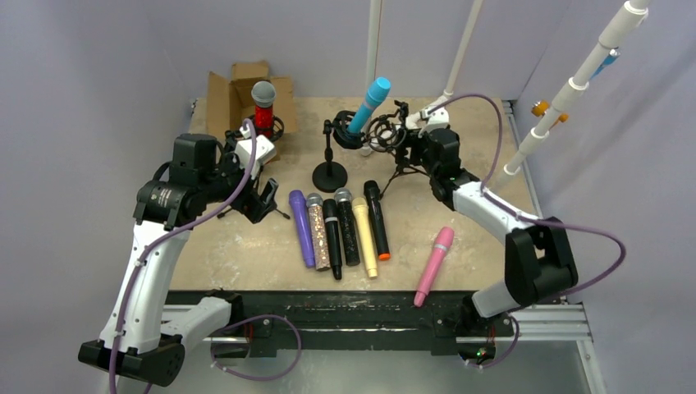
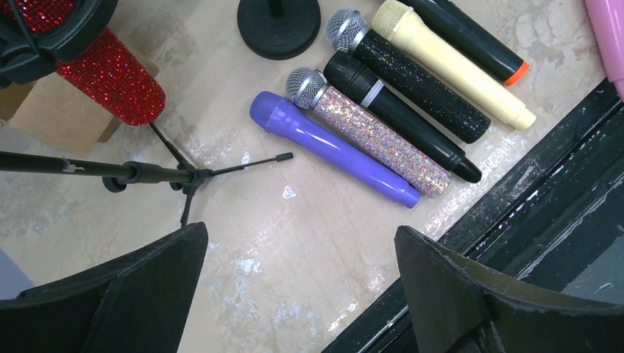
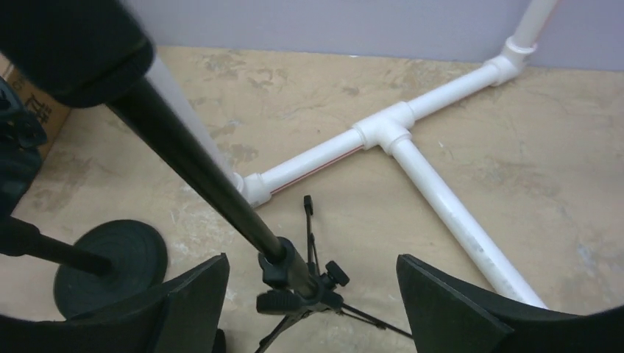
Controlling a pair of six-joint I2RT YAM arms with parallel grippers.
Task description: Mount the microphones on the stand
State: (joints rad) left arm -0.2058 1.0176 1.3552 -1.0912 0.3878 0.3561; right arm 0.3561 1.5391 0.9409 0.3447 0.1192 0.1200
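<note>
Left pincer (image 2: 300, 239) is hanging wide open, holding nothing. Right pincer (image 3: 310, 263) is also spread wide and empty, with the thin pole (image 3: 195, 158) of a tripod stand running up between its fingers, touching neither. Microphones: six are lying packed side by side just ahead of the left pincer, purple one (image 2: 331, 151) nearest, silver glitter one (image 2: 379, 136) touching it. The pink one (image 1: 434, 264) is lying off to that pincer's right, by the table edge. The red glitter one (image 2: 110, 73) is already sitting in a mount ahead-left, and the blue one (image 1: 371, 100) in a mount to the left of the right pincer. Risks I'm seeing: going for the purple one with neighbours touching, a finger is likely landing on the glitter one and rolling the whole row. Bodies are looking smooth and round, so an off-centre grab is probably slipping or swinging head-down. The tripod legs (image 2: 188, 176) are spreading just ahead-left of the left pincer; clipping one is likely tipping the red one's stand. Right side is looking worse: any sideways move before backing off is catching the pole and toppling that tripod into the round-base stand (image 3: 121, 257) just to its left, taking the blue one along. The pink one is looking free to roll off the edge if bumped.
</note>
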